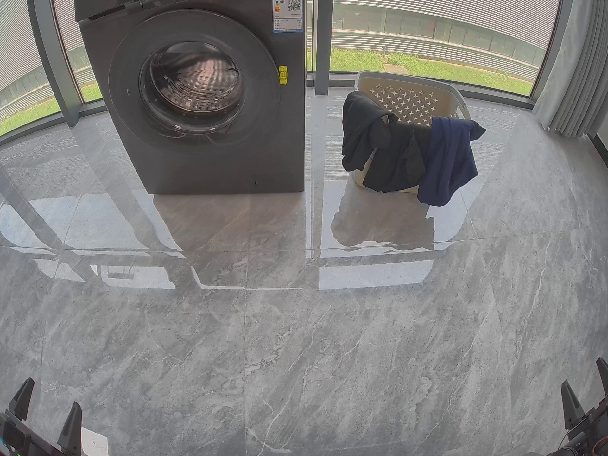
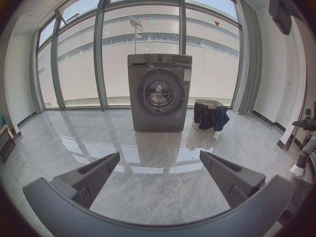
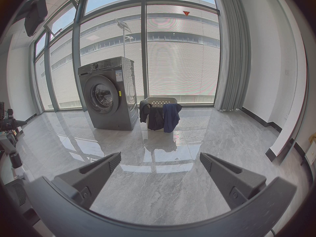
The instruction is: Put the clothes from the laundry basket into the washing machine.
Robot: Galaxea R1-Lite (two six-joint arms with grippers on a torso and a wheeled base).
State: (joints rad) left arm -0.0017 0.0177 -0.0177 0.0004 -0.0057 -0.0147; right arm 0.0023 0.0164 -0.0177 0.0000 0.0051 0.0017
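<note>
Well away from both arms, at the far side of the room, the washing machine (image 1: pixel 196 90) stands on the polished grey floor (image 1: pixel 316 349) with its back to the tall windows (image 1: pixel 443 20). Its round door (image 1: pixel 193 87) lies flat against the dark front, and the steel drum shows through the glass (whether the door is latched cannot be told).

Just right of the machine, with a narrow strip of floor between them, sits the cream laundry basket (image 1: pixel 405 99), its far wall pierced with small star-shaped holes. Two pieces of clothing hang over its rim. A black garment (image 1: pixel 386 153) is draped over the left and near edges and falls down the outside of the basket. A blue garment (image 1: pixel 449 159) hangs over the near right corner, touching the black one and reaching almost to the floor. Both are reflected in the glossy tiles in front of the basket.

A pale curtain (image 1: pixel 576 64) hangs at the far right.

The left gripper (image 1: pixel 52 394) is low at the near left, its two dark fingers spread wide with nothing between them. The right gripper (image 1: pixel 582 373) is at the near right, likewise spread wide and holding nothing. Each wrist view looks out between its own parted fingers, left (image 2: pixel 159 154) and right (image 3: pixel 160 155), across bare floor to the machine and basket far ahead.
</note>
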